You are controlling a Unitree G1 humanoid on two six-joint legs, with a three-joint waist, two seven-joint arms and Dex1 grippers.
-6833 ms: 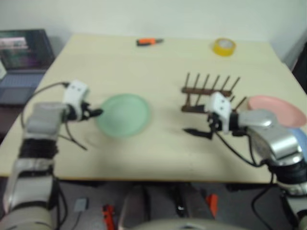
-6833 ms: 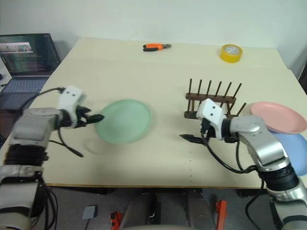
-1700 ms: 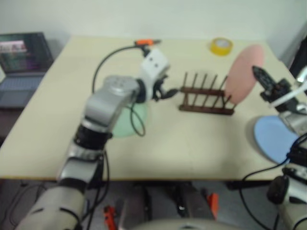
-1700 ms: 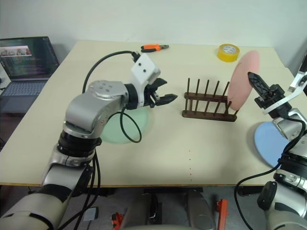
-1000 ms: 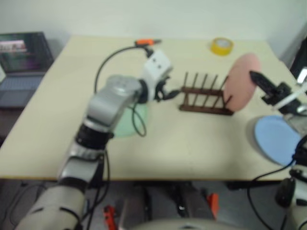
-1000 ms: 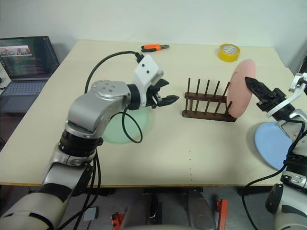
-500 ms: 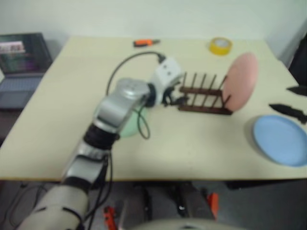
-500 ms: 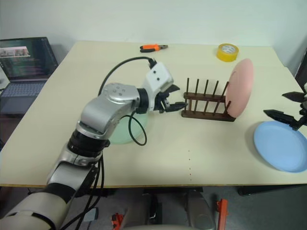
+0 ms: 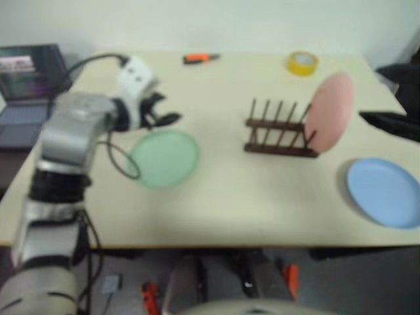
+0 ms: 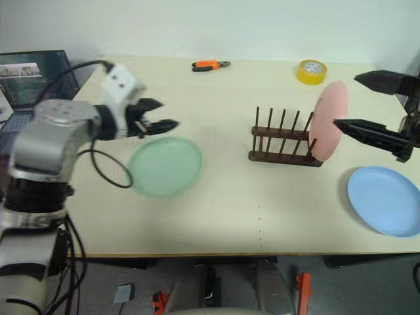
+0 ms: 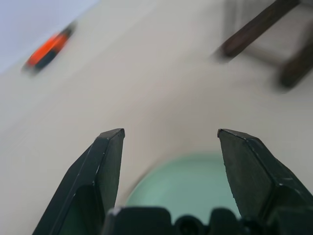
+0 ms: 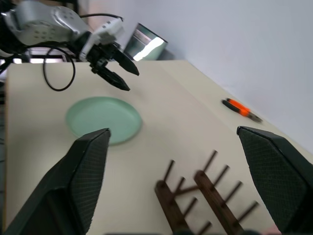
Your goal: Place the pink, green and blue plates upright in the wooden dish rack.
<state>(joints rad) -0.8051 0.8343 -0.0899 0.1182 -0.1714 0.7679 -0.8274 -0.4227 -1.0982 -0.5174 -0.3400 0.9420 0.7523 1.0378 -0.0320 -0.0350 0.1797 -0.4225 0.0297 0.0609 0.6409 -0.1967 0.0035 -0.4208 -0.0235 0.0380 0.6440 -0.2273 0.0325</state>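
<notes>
The pink plate [image 10: 328,121] stood upright at the right end of the wooden dish rack [image 10: 284,141]. The green plate [image 10: 164,165] and the blue plate [image 10: 385,199] lay flat on the bench [image 10: 262,210]. The left pincer [image 10: 156,115] was part open and the right pincer [image 10: 357,102] gaped wide, both empty.

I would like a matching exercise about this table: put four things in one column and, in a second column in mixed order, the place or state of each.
Things:
1. pink plate
2. green plate
3. blue plate
4. yellow tape roll

Places or states:
A. lies flat near the table's right edge
B. stands upright at the right end of the wooden dish rack
C. lies at the table's far side
D. lies flat beside the left gripper

Pairs: 1-B, 2-D, 3-A, 4-C
</notes>
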